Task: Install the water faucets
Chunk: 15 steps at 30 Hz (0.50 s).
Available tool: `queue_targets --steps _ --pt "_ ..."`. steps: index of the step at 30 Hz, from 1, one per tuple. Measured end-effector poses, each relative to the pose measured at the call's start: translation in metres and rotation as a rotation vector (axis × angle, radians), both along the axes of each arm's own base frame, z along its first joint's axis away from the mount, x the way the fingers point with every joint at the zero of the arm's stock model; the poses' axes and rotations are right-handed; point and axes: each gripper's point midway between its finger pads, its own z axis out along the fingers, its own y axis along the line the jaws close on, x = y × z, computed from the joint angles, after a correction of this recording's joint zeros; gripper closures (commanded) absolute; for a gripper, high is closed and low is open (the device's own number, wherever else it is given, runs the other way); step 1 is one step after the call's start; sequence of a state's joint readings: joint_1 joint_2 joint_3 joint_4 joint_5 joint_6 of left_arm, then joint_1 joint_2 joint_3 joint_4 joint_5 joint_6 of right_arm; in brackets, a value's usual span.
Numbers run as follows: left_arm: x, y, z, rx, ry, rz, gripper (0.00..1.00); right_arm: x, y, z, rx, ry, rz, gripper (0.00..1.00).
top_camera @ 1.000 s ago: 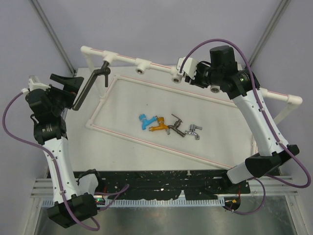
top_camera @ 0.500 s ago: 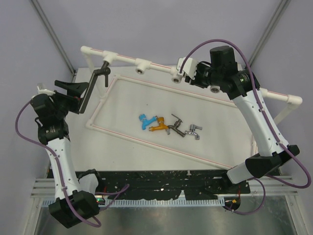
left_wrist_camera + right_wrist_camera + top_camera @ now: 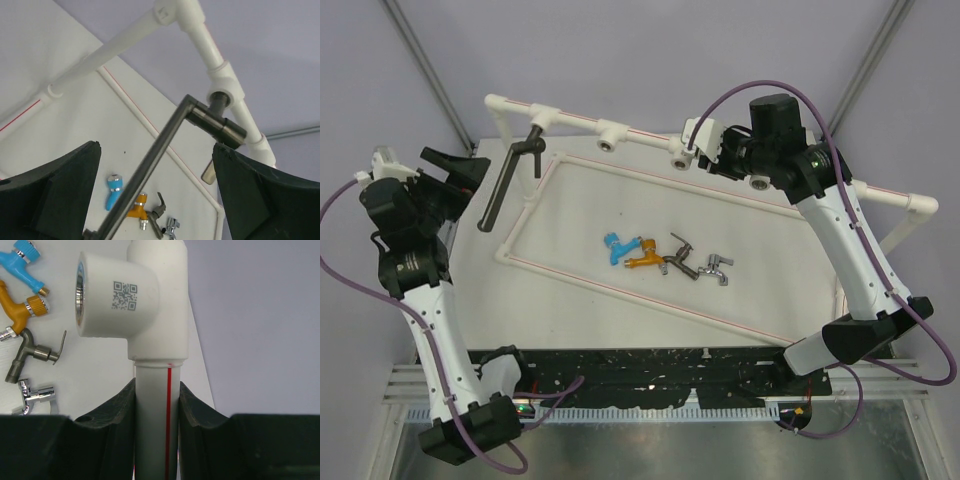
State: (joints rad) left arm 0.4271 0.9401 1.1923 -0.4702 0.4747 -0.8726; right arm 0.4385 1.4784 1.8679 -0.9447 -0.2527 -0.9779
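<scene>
From above, the left claw (image 3: 460, 172) is seen spread wide, with nothing held in it. The large dark-grey faucet (image 3: 506, 180) lies at 3 o'clock from it, near but apart. Its head is set at the white pipe frame (image 3: 620, 130) and its long arm slants down toward 7 o'clock. The right claw (image 3: 688, 150) is pinched on the frame's far rail. The blue tap (image 3: 613, 248), orange tap (image 3: 642, 258), dark metal tap (image 3: 678, 255) and chrome tap (image 3: 717, 268) are clustered on the worktop (image 3: 620, 190), well apart from that claw, at 7 o'clock from it.

In the left wrist view, the large faucet's arm is framed between the two spread fingers (image 3: 65, 190) and is touched by neither. Its stem is seen entering a tee of the frame at 1 o'clock. The four small taps are seen low down, at 6 o'clock.

In the right wrist view, the upright white pipe is gripped on both sides by the fingers (image 3: 122, 425), just below a socket (image 3: 115, 300) bearing a printed code. The small taps are seen lying at 9 to 10 o'clock on the worktop, apart from the claw.
</scene>
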Motion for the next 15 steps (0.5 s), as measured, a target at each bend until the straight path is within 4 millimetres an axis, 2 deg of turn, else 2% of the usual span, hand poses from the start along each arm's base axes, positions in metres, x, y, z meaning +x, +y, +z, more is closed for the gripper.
queue_targets --steps 3,6,9,13,15 --pt "-0.003 -0.007 0.029 0.118 -0.064 -0.017 0.05 0.0 0.0 0.0 0.0 0.0 0.0 0.95" --pt "-0.004 -0.028 0.045 0.29 -0.118 -0.083 0.06 0.0 0.0 0.0 0.001 -0.001 0.0 0.95" --pt "-0.004 -0.046 0.045 0.47 -0.154 -0.143 0.07 -0.001 0.0 0.001 0.002 -0.002 0.001 0.95" --pt "0.002 -0.053 0.044 0.698 -0.201 -0.176 0.08 -0.002 0.001 0.001 0.003 -0.001 0.006 0.95" --pt "0.006 -0.064 0.04 0.834 -0.233 -0.215 0.08 -0.003 0.001 0.001 0.003 0.0 0.008 0.95"
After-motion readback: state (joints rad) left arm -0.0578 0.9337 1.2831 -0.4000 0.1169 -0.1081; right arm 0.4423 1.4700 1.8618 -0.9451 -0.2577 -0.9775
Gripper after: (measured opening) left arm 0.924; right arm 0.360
